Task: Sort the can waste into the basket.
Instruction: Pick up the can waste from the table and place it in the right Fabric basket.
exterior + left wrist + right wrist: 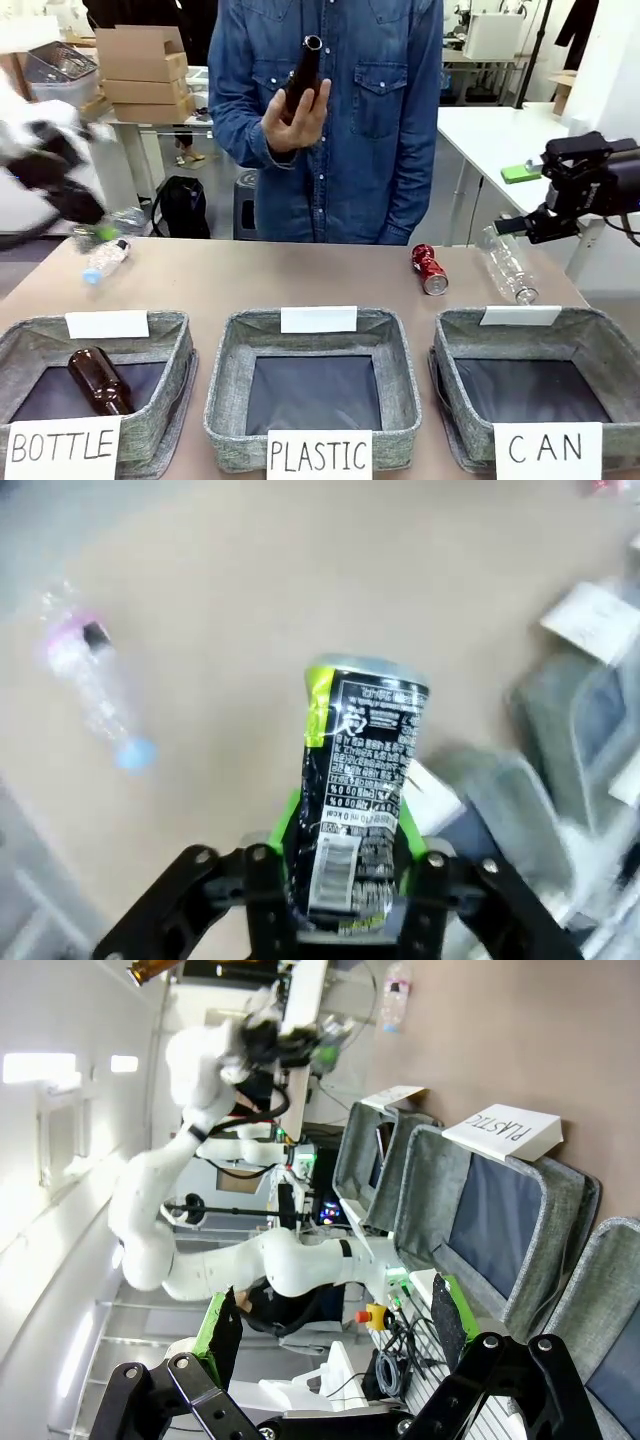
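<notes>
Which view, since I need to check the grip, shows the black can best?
Left wrist view: the black can sits close and centred, clamped between the left gripper's green pads. The front view blurs that gripper, so the can cannot be made out; in the right wrist view it is too small to tell.

Left arm (pixel 45 165) — a blurred smear in the front view. The black can (pixel 362 780) hides its base inside the left tool (pixel 346 835), its print unreadable; the CAN basket (pixel 592 328) runs off the right edge.
</notes>
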Robot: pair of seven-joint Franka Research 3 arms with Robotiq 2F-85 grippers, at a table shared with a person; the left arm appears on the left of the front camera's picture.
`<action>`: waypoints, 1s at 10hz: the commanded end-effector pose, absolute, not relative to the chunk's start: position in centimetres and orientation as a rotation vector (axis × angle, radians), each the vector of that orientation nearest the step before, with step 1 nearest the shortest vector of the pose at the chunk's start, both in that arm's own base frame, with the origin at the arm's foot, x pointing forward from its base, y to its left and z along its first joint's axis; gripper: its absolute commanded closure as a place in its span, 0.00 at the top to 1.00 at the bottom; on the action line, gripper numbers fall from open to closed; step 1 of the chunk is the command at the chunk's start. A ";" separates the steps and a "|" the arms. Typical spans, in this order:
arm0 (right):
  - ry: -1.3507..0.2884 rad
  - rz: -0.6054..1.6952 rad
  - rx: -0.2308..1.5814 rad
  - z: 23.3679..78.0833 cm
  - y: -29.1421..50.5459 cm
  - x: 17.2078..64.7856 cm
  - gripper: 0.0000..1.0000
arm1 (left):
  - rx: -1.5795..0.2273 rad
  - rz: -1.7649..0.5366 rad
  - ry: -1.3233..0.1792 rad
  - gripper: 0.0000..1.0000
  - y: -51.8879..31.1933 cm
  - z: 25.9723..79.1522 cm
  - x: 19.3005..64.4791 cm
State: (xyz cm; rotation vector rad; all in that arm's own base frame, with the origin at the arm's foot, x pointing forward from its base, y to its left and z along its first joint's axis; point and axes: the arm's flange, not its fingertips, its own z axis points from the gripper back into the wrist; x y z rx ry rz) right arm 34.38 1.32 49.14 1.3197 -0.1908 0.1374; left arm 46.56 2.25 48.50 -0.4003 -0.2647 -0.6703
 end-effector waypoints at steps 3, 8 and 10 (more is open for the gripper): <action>-0.221 0.154 1.343 49.1 1.6 34.6 1.00 | -0.842 -1.191 -0.213 0.00 12.1 51.3 32.0; -0.221 0.154 1.343 49.1 1.6 34.6 1.00 | -1.052 -1.183 -0.389 0.40 17.1 53.6 29.3; -0.221 0.154 1.343 49.1 1.6 34.6 1.00 | -1.132 -1.056 -0.703 0.40 27.3 57.9 25.7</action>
